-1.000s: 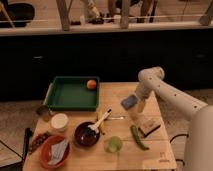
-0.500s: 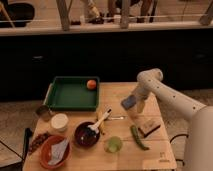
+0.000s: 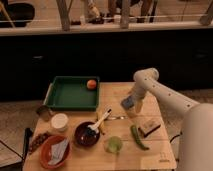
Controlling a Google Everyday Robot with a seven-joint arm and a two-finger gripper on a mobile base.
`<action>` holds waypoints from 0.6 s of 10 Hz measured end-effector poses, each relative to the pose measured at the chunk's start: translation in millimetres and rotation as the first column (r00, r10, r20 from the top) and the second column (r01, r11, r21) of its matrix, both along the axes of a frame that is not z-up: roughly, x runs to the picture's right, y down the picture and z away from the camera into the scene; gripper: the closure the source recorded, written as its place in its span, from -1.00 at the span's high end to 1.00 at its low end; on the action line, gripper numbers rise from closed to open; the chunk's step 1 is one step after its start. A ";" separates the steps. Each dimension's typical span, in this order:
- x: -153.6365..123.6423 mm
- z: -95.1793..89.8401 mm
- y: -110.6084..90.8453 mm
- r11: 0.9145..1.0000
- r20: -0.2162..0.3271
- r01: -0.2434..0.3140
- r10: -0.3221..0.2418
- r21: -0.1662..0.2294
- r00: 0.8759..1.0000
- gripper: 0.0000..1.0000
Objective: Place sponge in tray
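The blue-grey sponge (image 3: 128, 102) is at the middle right of the wooden table, tilted, right against the left side of my gripper (image 3: 134, 108). The gripper points down from the white arm that reaches in from the right. I cannot tell whether the sponge is lifted or lying on the table. The dark-green tray (image 3: 65, 95) lies at the table's back left, well to the left of the sponge, with an orange ball (image 3: 91, 84) in its far right corner.
A tan block with a dark stripe (image 3: 149, 127) and a green vegetable (image 3: 137, 136) lie in front of the gripper. Nearer the front are a green cup (image 3: 114, 145), a dark bowl with a brush (image 3: 86, 134), a white bowl (image 3: 59, 121) and an orange-red bowl (image 3: 54, 151).
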State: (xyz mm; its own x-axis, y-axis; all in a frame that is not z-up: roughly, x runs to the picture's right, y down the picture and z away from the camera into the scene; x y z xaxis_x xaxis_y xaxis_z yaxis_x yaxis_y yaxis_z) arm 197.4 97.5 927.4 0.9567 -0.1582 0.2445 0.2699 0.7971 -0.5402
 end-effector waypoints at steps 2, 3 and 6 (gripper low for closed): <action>-2.9 4.1 -1.3 1.000 0.014 0.020 -0.020 -0.011 1.000 0.55; -4.6 7.5 -1.2 1.000 0.020 0.026 -0.025 -0.016 0.999 0.41; 0.0 20.8 9.5 0.997 0.022 0.034 -0.032 -0.063 0.999 -0.24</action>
